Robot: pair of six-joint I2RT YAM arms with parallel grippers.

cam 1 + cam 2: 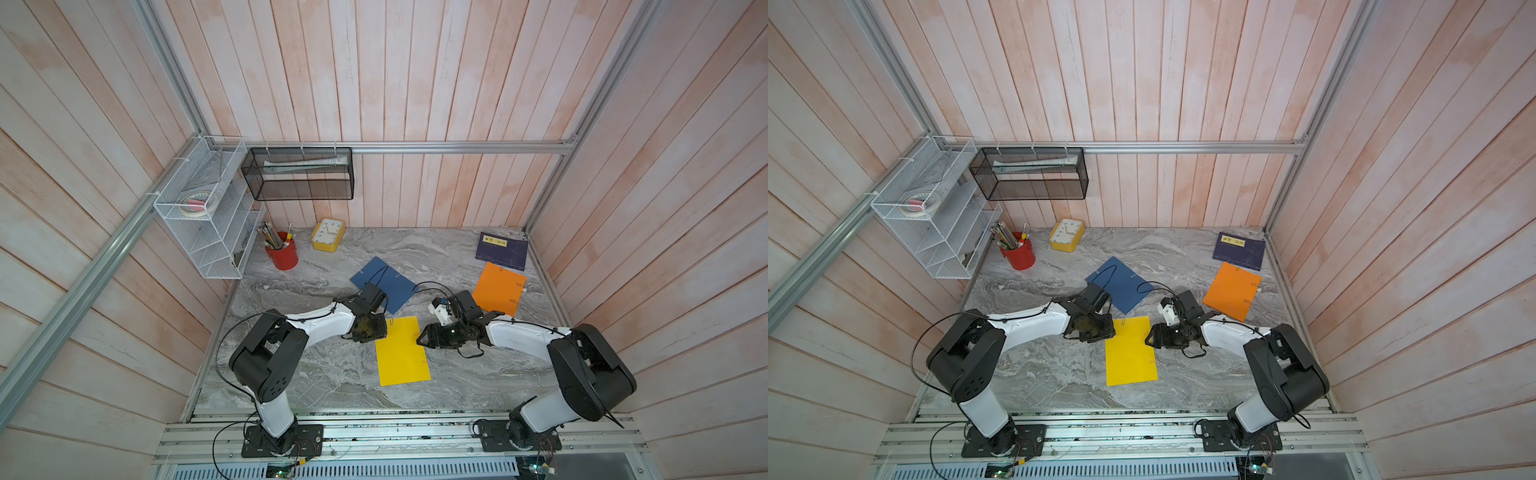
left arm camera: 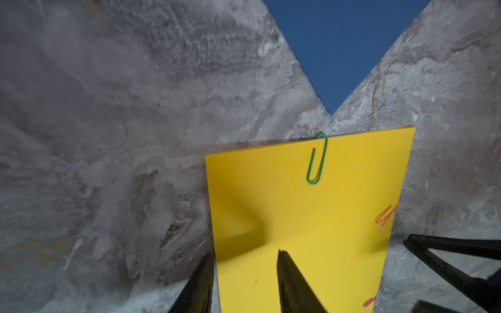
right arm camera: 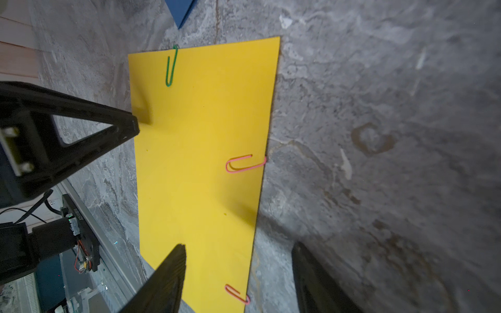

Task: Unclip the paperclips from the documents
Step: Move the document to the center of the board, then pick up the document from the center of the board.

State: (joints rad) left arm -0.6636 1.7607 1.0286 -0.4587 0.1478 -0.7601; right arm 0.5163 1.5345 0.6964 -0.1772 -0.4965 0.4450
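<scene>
The yellow sheet (image 1: 401, 353) lies flat on the grey marbled desk (image 1: 332, 374), in the middle towards the front, between the two arms. A green paperclip (image 2: 317, 160) sits over its far edge, near the middle. Two pink paperclips (image 3: 245, 164) are clipped over its right edge, one towards the back and one nearer the front.

The left claw (image 2: 245, 253) is low at the sheet's left edge, partly open and holding nothing. One finger (image 2: 292, 284) is above the paper and the other is just off it, over the bare desk. The right claw (image 3: 240, 245) is at the right edge, its jaws set wider apart and also holding nothing. One of its fingers is over the paper and the other over the desk, with the nearer pink clip in the gap between them.

Further back, the blue sheet (image 1: 397, 286) lies at an angle in the centre. The orange sheet (image 1: 498, 289) is to the right, just in front of a navy booklet (image 1: 501, 250). Both carry tiny clips on their edges, too small to make out in any detail.
</scene>
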